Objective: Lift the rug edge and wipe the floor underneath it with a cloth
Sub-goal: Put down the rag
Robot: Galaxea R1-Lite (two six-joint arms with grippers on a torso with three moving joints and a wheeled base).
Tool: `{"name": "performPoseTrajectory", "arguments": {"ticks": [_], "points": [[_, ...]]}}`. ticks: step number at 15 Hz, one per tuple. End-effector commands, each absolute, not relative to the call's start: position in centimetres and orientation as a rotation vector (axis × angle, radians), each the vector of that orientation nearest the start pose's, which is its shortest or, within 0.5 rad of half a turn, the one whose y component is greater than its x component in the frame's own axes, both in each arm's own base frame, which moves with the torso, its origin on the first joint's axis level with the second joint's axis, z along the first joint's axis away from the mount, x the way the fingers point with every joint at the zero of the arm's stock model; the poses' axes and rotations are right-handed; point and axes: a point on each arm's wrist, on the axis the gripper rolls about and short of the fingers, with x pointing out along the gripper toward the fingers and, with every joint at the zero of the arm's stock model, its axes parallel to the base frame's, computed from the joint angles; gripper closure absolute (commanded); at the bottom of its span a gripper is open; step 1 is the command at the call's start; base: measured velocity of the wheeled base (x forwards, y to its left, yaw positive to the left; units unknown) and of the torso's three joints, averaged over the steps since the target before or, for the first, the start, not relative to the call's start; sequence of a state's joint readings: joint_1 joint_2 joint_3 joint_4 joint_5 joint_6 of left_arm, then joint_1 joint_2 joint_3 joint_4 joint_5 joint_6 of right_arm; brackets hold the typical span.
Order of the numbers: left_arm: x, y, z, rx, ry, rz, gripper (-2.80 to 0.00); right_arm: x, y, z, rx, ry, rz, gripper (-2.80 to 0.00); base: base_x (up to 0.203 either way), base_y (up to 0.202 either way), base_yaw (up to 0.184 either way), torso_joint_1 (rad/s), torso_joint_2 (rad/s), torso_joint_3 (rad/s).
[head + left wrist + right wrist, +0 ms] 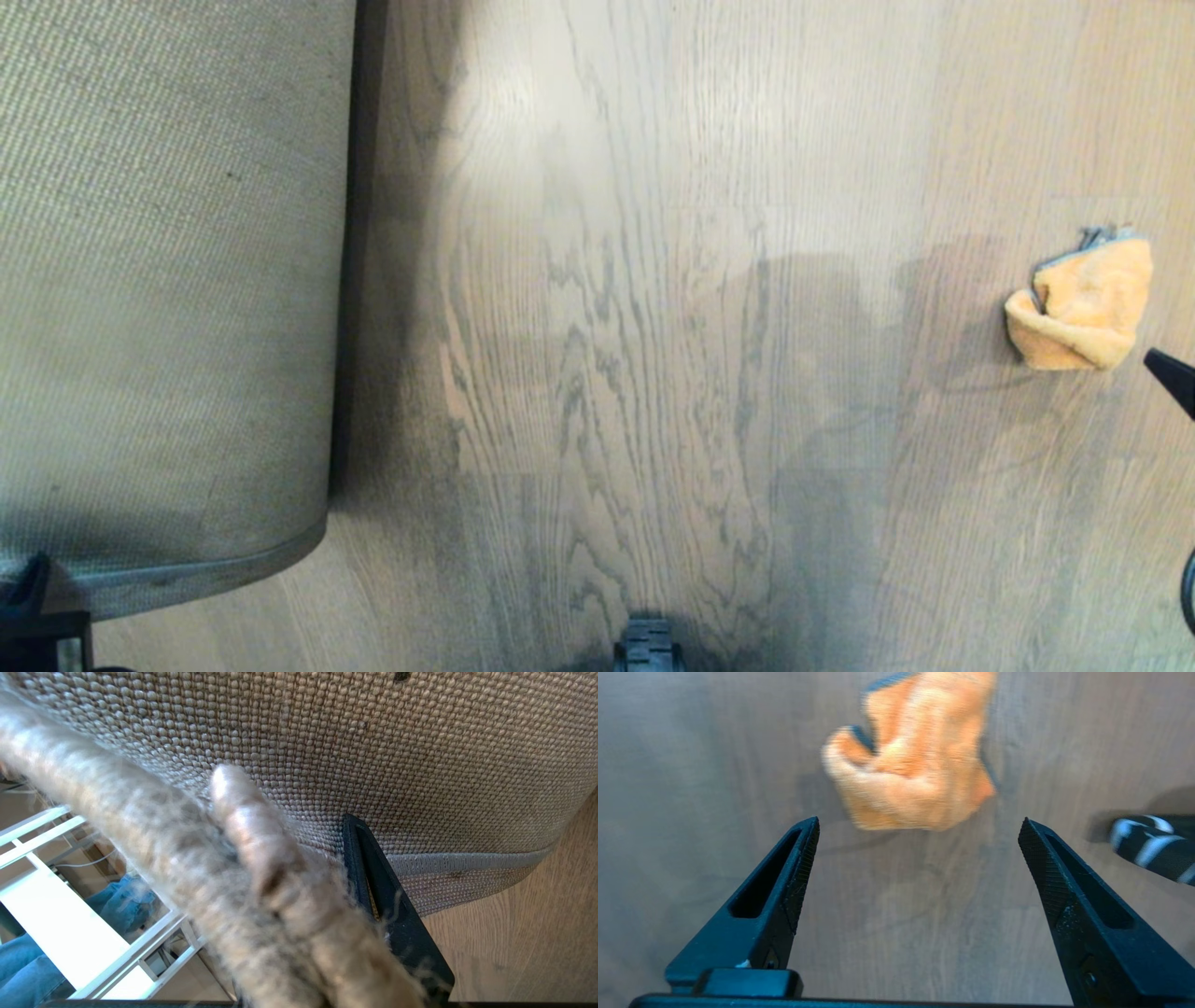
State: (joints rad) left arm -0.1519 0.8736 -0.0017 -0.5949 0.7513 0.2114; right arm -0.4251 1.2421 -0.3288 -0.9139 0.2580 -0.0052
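I saw left pincer (369, 891) clamped on the rug edge (467, 862), held lifted | right pincer (920, 858) wide open, empty | cloth (915, 760) bunched on floor (653, 327), just beyond its tips

Wood-grain floor (653, 327), crumpled orange cloth (1083, 303) lying on it
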Motion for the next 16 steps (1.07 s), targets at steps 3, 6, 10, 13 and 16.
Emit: {"name": "performPoseTrajectory", "arguments": {"ticks": [3, 6, 10, 13, 16], "points": [[7.2, 0.6, 11.9, 0.325, 0.314, 0.584, 0.0, 14.3, -5.6, 19.7, -0.027, -0.048, -0.062, 0.0, 0.0, 0.0, 0.0, 0.0, 0.0, 0.0], [7.1, 0.7, 11.8, 0.326, 0.323, 0.596, 0.0, 13.0, -4.9, 19.6, -0.025, -0.041, 0.006, 0.0, 0.0, 0.0, 0.0, 0.0, 0.0, 0.0], [7.0, 0.9, 11.8, 0.324, 0.335, 0.626, 0.0, 9.8, -3.2, 19.0, -0.006, 0.008, 0.118, 0.0, 0.0, 0.0, 0.0, 0.0, 0.0, 0.0], [7.0, 1.1, 11.7, 0.325, 0.347, 0.645, 0.0, 7.2, -1.9, 18.2, -0.008, 0.044, 0.164, 0.0, 0.0, 0.0, 0.0, 0.0, 0.0, 0.0], [7.0, 1.4, 11.7, 0.32, 0.355, 0.664, 0.0, 4.4, -0.6, 17.4, -0.016, 0.062, 0.176, 0.0, 0.0, 0.0, 0.0, 0.0, 0.0, 0.0]]}}
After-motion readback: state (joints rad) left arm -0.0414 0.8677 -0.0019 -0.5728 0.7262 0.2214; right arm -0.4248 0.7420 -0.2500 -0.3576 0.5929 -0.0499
